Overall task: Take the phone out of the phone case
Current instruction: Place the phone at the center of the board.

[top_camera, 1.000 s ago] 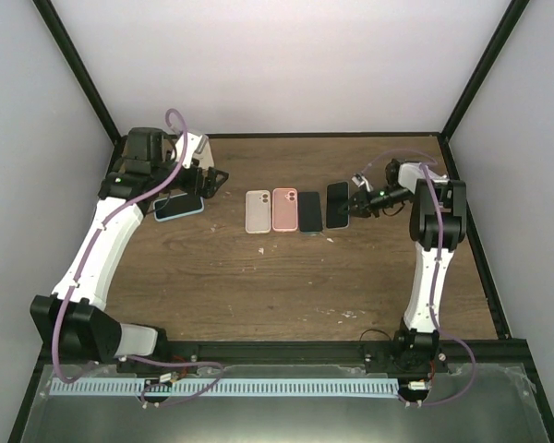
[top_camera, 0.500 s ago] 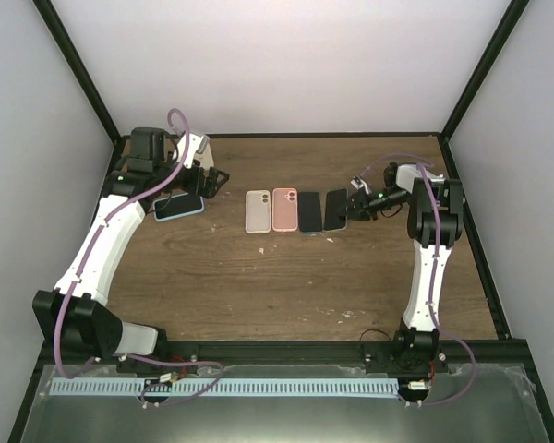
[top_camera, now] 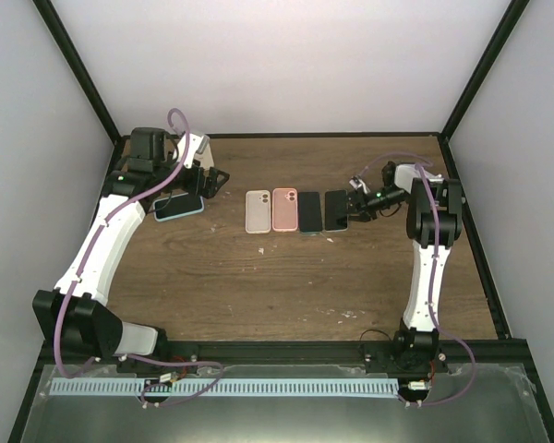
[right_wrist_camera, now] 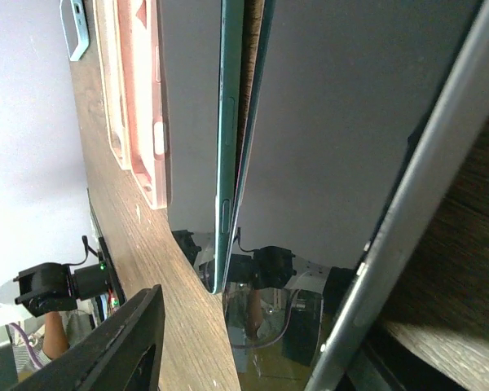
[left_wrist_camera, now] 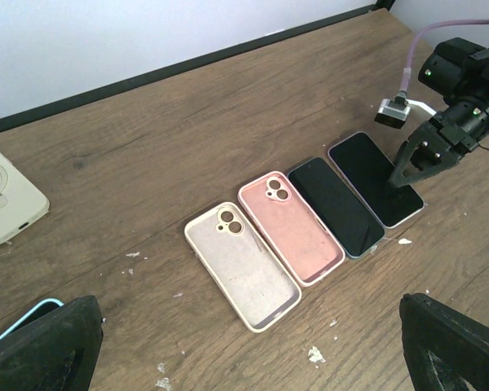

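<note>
glossy dark phone (left_wrist_camera: 375,177) flat; right pincer (left_wrist_camera: 407,169) ajar beside; left pincer (top_camera: 214,177) wide, empty.

Even light; phone (right_wrist_camera: 350,122) glossy, close-up perhaps blurred

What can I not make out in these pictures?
- Light blue phone case: whether a phone sits inside; too small from above, and the left wrist view shows one corner behind a finger of the left gripper.
- Cream ring case: left wrist view, cut off by the left edge.
- Right gripper: whether it grips the rightmost phone; too small from above, too close in its own view.
</note>
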You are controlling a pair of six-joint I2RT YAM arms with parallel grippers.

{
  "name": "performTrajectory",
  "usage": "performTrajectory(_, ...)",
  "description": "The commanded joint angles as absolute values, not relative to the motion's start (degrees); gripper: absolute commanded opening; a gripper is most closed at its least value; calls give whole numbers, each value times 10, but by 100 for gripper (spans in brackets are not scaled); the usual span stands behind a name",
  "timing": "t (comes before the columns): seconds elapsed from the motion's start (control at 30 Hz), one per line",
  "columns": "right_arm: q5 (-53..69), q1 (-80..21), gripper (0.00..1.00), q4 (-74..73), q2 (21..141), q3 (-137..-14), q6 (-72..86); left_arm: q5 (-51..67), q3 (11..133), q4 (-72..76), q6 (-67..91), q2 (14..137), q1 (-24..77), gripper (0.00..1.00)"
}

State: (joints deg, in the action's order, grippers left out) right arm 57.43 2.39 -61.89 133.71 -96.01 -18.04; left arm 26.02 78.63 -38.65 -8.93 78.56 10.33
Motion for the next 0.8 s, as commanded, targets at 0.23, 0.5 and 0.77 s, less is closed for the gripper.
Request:
performTrajectory(0.23, 556, 6, 59, -604, 1304, -980, -178, 257, 789, -383, -93, 788, 103, 100)
performTrajectory(0.5, 523, -4, 83, -602, 1287, -979, -181, 258, 804, -404, -109, 801, 101, 100)
performTrajectory(0.77, 477, -4, 100, -597, 1258, -975, -181, 297, 842, -477, -201, 841, 44, 100)
